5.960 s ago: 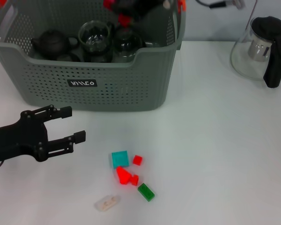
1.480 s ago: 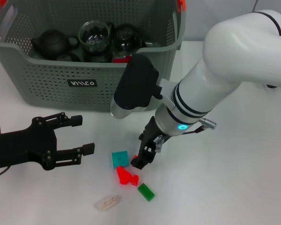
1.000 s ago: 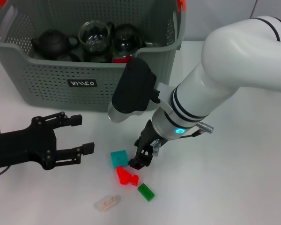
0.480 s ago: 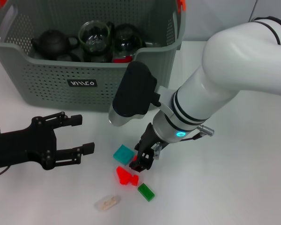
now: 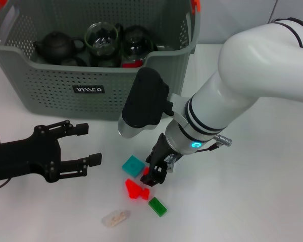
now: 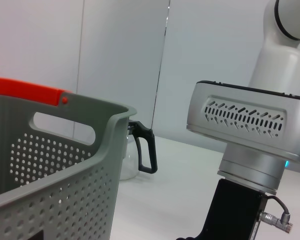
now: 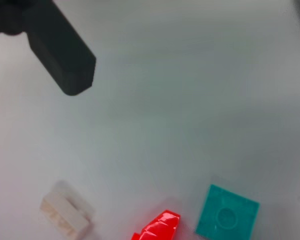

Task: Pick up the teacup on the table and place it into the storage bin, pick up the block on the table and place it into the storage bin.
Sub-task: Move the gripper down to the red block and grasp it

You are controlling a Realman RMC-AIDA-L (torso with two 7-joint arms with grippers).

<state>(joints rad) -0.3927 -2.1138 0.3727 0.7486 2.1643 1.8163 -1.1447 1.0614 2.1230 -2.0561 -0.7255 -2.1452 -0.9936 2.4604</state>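
The grey-green perforated plastic storage bin carries orange handle clips and a black label with white lettering. Small plastic blocks lie on the white table — teal, red, green, translucent white.

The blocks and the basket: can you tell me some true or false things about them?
1. The right gripper is down among the blocks. True.
2. The storage bin is empty. False: it holds dark and glass tea things.
3. The teal block lies on the table. True.
4. The left gripper holds the green block. False: it is open and apart from every block.
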